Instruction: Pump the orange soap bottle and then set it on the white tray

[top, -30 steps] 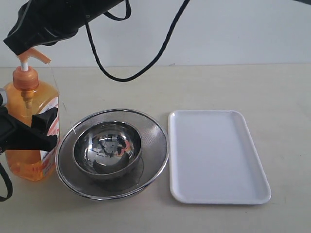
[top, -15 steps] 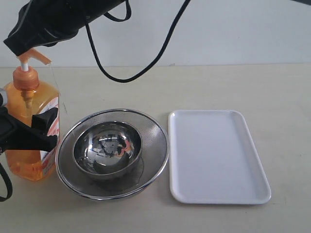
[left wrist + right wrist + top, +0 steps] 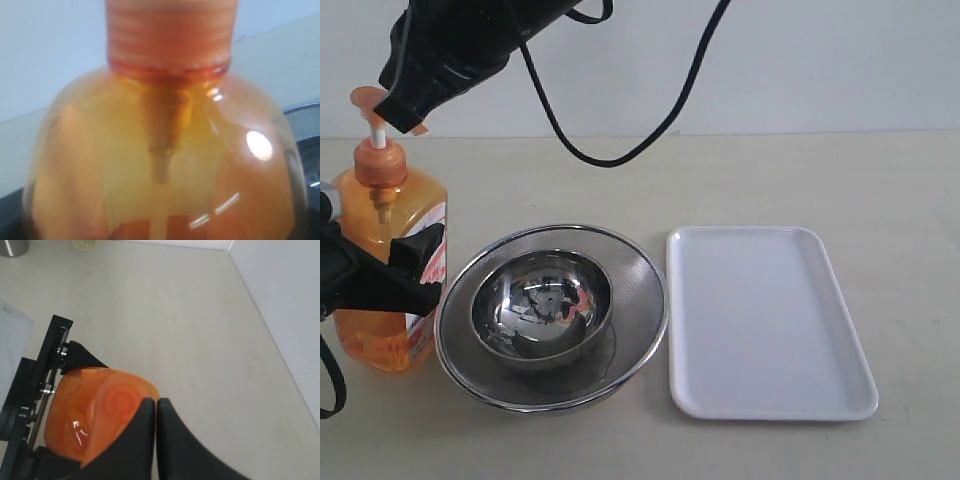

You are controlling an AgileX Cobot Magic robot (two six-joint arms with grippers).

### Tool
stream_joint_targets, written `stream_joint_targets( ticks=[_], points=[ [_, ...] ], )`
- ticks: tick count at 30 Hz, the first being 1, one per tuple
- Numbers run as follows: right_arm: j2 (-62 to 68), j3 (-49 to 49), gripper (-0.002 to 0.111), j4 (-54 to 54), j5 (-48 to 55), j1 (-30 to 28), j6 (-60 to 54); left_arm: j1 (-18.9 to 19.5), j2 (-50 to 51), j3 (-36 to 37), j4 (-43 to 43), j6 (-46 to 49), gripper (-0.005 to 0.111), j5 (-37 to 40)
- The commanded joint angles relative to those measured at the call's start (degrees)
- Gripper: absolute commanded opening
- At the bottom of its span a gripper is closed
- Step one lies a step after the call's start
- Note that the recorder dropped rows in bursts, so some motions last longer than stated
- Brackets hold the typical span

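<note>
The orange soap bottle [image 3: 382, 262] stands upright at the table's left edge, its orange pump head [image 3: 364, 97] raised on a white stem [image 3: 377, 131]. My left gripper [image 3: 420, 268] is shut on the bottle's body, with black fingers [image 3: 418, 243] in front of the label. In the left wrist view the bottle [image 3: 160, 160] fills the frame. My right gripper [image 3: 402, 108] hangs shut just above and beside the pump head. The right wrist view shows its fingertips [image 3: 156, 402] pressed together over the pump head [image 3: 112, 407]. The white tray [image 3: 760, 330] lies at the right with nothing on it.
A steel bowl [image 3: 540, 300] sits inside a wire-mesh strainer bowl [image 3: 645, 290] between the bottle and the tray. A black cable [image 3: 620, 150] loops down from the right arm above the table's back edge.
My right gripper has lifted and shifted right off the pump head. The pump head has sprung up, showing more white stem. The left gripper and the bottle's body stay put.
</note>
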Motion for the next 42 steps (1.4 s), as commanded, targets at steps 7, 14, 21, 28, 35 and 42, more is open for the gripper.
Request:
stream_joint_targets(
  ticks=[7, 14, 21, 28, 35, 42],
  points=[
    [-4.1, 0.1, 0.000, -0.7, -1.8, 0.1, -0.9, -0.3, -0.2, -0.3, 0.5, -0.8, 0.005, -1.3],
    [-4.1, 0.1, 0.000, 1.0, 1.5, 0.1, -0.9, -0.3, -0.2, -0.3, 0.8, -1.0, 0.005, -1.3],
    [-4.1, 0.1, 0.000, 1.1, 3.0, 0.1, -0.9, -0.3, -0.2, -0.4, 2.7, -2.1, 0.005, -1.3],
    [-2.2, 0.1, 0.000, 1.8, 4.9, 0.1, -0.9, -0.3, -0.2, -0.4, 3.2, -2.1, 0.005, -1.3],
    [0.7, 0.2, 0.000, 2.4, 5.5, 0.1, -0.9, -0.3, -0.2, -0.4, 3.2, -2.1, 0.005, 0.0],
    [2.4, 0.2, 0.000, 2.5, 9.1, 0.1, -0.4, -0.3, -0.2, -0.4, 3.2, -2.1, 0.005, 0.2]
  ],
)
